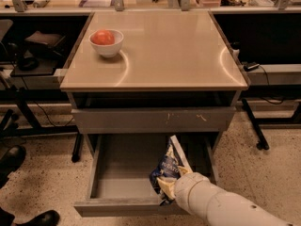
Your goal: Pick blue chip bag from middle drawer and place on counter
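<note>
**A:** What do we see of the room?

**B:** We see a speckled floor (pixel 42 182) and dark shelving behind a grey cabinet. Its glossy beige counter (pixel 178 51) fills the upper middle of the frame. A white bowl (pixel 107 46) holding a round red fruit (pixel 103 36) sits at the counter's upper left.

**A:** And the drawer?

**B:** Below a shut grey panel (pixel 141 120) with pale scuffs, the middle drawer (pixel 94 173) is pulled out toward the bottom of the frame. That leaves it open for the arm to reach in from above.

**A:** Where is the bag?

**B:** The blue chip bag (pixel 168 166) is over the drawer's right half. It stands tilted, its top leaning toward the upper right, and as far as we can judge it is off the drawer floor. It stands that way because the gripper (pixel 165 188) is closed on its lower edge. The gripper sits at the tip of the white arm (pixel 221 208), which enters from the lower right corner.

**A:** What remains?

**B:** We judge the lift is under way. The bag must clear the drawer and the counter's front edge, then be set on the beige top away from the bowl.
</note>
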`<state>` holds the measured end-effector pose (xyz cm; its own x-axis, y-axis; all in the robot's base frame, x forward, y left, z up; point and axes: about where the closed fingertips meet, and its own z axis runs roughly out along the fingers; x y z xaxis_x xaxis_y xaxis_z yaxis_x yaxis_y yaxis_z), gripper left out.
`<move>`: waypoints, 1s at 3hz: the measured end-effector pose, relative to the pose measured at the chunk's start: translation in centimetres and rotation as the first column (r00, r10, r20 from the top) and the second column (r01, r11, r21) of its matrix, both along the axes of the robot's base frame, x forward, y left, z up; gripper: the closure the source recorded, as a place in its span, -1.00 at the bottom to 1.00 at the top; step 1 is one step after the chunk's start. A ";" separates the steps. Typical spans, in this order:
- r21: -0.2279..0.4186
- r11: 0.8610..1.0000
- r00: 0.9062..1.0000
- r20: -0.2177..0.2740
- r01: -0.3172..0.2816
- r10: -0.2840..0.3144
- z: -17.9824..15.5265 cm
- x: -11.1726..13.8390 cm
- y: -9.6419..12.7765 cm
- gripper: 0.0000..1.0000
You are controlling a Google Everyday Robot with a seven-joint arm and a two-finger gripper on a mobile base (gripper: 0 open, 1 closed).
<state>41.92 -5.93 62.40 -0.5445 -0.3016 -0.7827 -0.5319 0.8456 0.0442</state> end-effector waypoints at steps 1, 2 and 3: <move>0.000 1.000 1.000 0.000 0.000 0.000 0.0 0.0 0.0 1.00; -0.024 0.997 0.998 0.001 0.071 -0.070 2.4 1.1 -2.5 1.00; -0.021 0.980 0.977 0.078 0.200 -0.198 10.5 3.2 -7.4 1.00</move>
